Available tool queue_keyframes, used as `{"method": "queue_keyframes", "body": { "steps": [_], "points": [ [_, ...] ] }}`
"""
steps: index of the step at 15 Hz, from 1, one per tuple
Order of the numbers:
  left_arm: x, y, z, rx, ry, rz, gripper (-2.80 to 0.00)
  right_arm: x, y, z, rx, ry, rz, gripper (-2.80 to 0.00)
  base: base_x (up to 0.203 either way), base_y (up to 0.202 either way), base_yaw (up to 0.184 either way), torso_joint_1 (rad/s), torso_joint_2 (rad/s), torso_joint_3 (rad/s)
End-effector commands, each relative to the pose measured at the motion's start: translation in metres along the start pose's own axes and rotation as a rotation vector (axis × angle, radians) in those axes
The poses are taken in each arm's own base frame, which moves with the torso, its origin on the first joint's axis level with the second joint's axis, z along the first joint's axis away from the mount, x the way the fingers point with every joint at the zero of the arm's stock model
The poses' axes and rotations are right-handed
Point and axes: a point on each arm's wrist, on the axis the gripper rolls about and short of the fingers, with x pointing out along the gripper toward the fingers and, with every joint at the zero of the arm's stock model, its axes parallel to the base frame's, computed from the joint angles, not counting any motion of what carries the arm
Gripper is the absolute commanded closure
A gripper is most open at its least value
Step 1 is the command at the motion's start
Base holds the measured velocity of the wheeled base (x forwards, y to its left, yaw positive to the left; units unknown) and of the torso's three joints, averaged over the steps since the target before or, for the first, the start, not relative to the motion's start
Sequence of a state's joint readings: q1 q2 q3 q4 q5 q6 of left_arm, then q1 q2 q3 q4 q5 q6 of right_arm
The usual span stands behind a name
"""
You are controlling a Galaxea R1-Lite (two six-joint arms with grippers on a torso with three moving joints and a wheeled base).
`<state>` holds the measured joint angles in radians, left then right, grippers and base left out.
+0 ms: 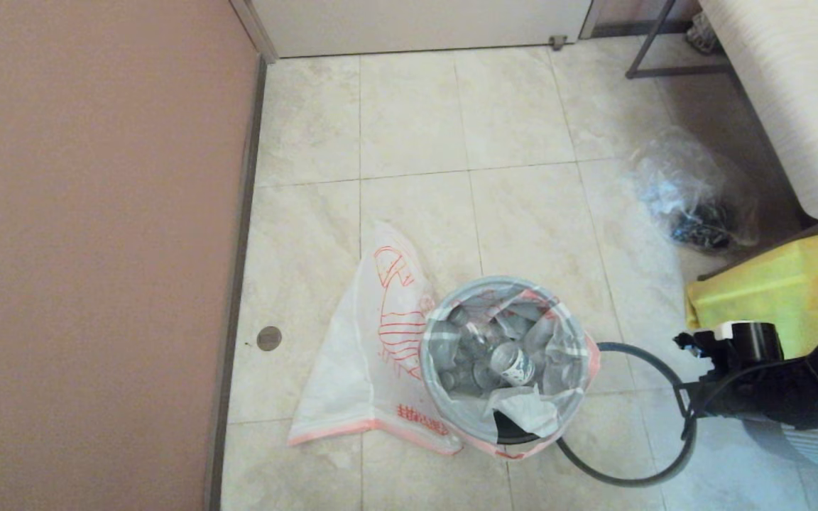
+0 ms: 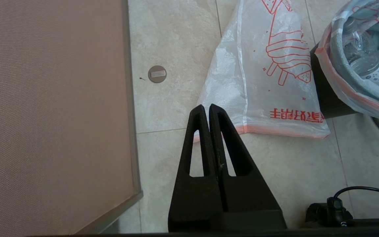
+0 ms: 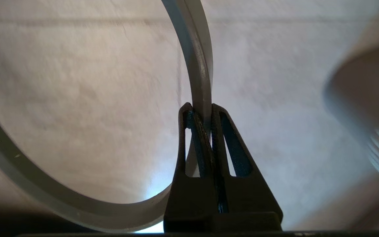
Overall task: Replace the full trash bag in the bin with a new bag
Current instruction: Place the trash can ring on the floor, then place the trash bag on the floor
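Observation:
The bin (image 1: 510, 431) stands on the tiled floor with the full trash bag (image 1: 501, 355) in it, bottles showing through and the pink-orange band folded over the edge. Left of it the new bag (image 1: 366, 355), with its red drawing, lies flat on the floor. My right gripper (image 1: 684, 409) is to the right of the bin, shut on the thin grey ring (image 1: 664, 369), which it holds off the bin; the right wrist view shows this gripper (image 3: 202, 108) pinching the ring (image 3: 200, 62). My left gripper (image 2: 207, 107) is shut and empty, above the hem corner of the new bag (image 2: 265, 85), away from the bin.
A pinkish wall (image 1: 96, 248) runs along the left with a round floor cap (image 1: 269, 338) beside it. A clear bag with dark contents (image 1: 693, 195) and a yellow bag (image 1: 771, 291) lie at the right, below a white tabletop (image 1: 799, 92).

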<state>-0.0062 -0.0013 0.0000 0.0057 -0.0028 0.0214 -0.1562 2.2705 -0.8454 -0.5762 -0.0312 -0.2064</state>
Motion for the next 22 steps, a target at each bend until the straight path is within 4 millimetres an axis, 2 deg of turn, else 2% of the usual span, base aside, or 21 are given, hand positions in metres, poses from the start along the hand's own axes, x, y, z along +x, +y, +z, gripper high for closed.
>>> {"method": "queue_keyframes", "body": {
  "steps": [1, 2, 5, 9, 10, 11, 13, 15, 18, 20, 21, 22],
  "points": [
    [0.0, 0.0, 0.0, 0.0, 0.002, 0.0, 0.0, 0.019, 0.001, -0.004, -0.001, 0.014, 0.014, 0.0, 0.0, 0.0, 0.0, 0.0, 0.0, 0.0],
    [0.0, 0.0, 0.0, 0.0, 0.002, 0.0, 0.0, 0.016, 0.0, 0.0, -0.002, -0.004, 0.013, -2.8, 0.0, 0.0, 0.0, 0.0, 0.0, 0.0],
    [0.0, 0.0, 0.0, 0.0, 0.001, 0.0, 0.0, -0.003, 0.001, 0.002, 0.001, -0.017, 0.013, -2.8, 0.0, 0.0, 0.0, 0.0, 0.0, 0.0],
    [0.0, 0.0, 0.0, 0.0, 0.002, 0.0, 0.0, -0.057, -0.001, 0.007, 0.003, -0.076, 0.002, -2.8, 0.0, 0.0, 0.0, 0.0, 0.0, 0.0],
    [0.0, 0.0, 0.0, 0.0, 0.002, 0.0, 0.0, -0.073, 0.0, 0.007, 0.001, -0.094, 0.002, -1.94, 0.0, 0.0, 0.0, 0.0, 0.0, 0.0],
    [0.0, 0.0, 0.0, 0.0, 0.002, 0.0, 0.0, -0.088, 0.001, 0.007, -0.002, -0.111, 0.004, 0.0, 0.0, 0.0, 0.0, 0.0, 0.0, 0.0],
    [0.0, 0.0, 0.0, 0.0, 0.002, 0.0, 0.0, -0.111, 0.013, 0.006, 0.013, -0.129, 0.035, 0.0, 0.0, 0.0, 0.0, 0.0, 0.0, 0.0],
    [0.0, 0.0, 0.0, 0.0, 0.002, 0.0, 0.0, -0.126, 0.031, 0.005, 0.036, -0.057, 0.116, 0.0, 0.0, 0.0, 0.0, 0.0, 0.0, 0.0],
    [0.0, 0.0, 0.0, 0.0, 0.002, 0.0, 0.0, -0.146, 0.053, 0.029, 0.148, -0.031, 0.302, 0.0, 0.0, 0.0, 0.0, 0.0, 0.0, 0.0],
    [0.0, 0.0, 0.0, 0.0, 0.002, 0.0, 0.0, -0.154, 0.058, 0.046, 0.236, 0.0, 0.439, 0.0, 0.0, 0.0, 0.0, 0.0, 0.0, 0.0],
    [0.0, 0.0, 0.0, 0.0, 0.002, 0.0, 0.0, -0.154, 0.06, 0.052, 0.273, 0.021, 0.495, -2.8, 0.0, 0.0, 0.0, 0.0, 0.0, 0.0],
    [0.0, 0.0, 0.0, 0.0, 0.002, 0.0, 0.0, -0.148, 0.063, 0.053, 0.29, 0.05, 0.518, -2.8, 0.0, 0.0, 0.0, 0.0, 0.0, 0.0]
  ]
}}
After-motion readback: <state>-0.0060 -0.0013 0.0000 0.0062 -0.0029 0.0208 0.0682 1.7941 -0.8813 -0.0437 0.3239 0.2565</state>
